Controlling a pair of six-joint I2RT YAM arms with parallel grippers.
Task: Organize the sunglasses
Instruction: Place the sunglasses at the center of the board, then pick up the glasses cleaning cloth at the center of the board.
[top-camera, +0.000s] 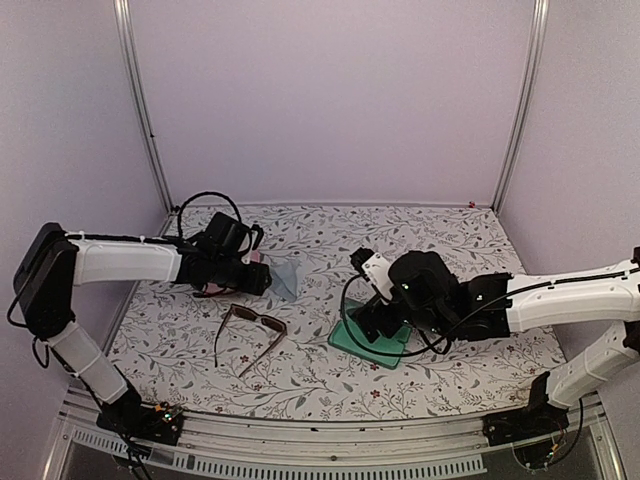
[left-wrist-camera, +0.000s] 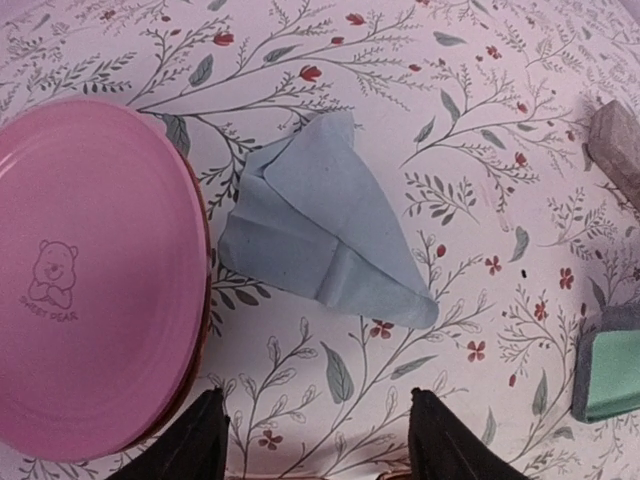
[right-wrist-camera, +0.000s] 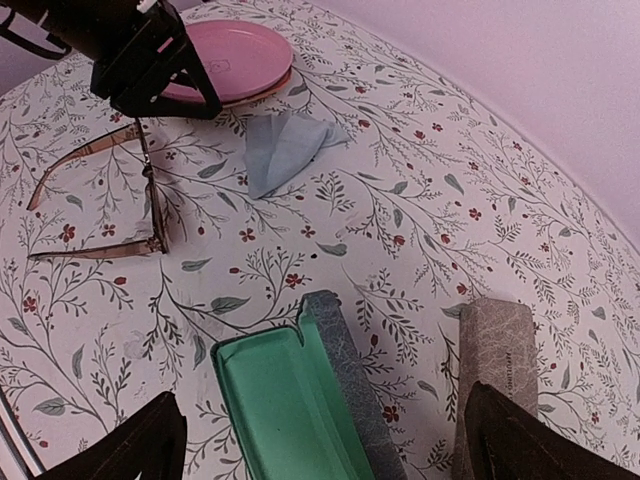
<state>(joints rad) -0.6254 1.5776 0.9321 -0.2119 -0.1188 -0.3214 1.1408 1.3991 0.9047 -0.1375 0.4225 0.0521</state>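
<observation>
Overhead, sunglasses: We see the thin dark-framed sunglasses with reddish-brown lenses (top-camera: 258, 321) lying open on the flower-printed table (top-camera: 450, 240). Their temples point toward the near edge. They sit between the two arms, and neither arm touches them.
Overhead, left gripper: The left gripper (top-camera: 262, 268) hangs over the far left of the table, just beside a folded pale blue cloth (top-camera: 287, 278).
Overhead, right gripper: The right gripper (top-camera: 368, 322) hovers to the right of the glasses, above an open oblong case with a green lining (top-camera: 365, 345).
Left wrist, hand: We find its black fingers (left-wrist-camera: 205, 445) standing apart, with only bare tablecloth between them.
Left wrist, surroundings: A round pink plate printed with a small bear (left-wrist-camera: 90, 280) fills one side of the view, and the blue cloth lies just beside its rim. The open case shows at the opposite edge, and a closed grey-brown oblong case (left-wrist-camera: 615, 145) lies past it.
Right wrist, hand: Its dark fingers (right-wrist-camera: 130, 450) are spread wide and hold nothing, poised over the open case.
Right wrist, sunglasses: We see the glasses flat on the table to the left of the open case and well apart from it, close under the left gripper.
Right wrist, cases: The grey-brown case lies closed just beside the open one.
</observation>
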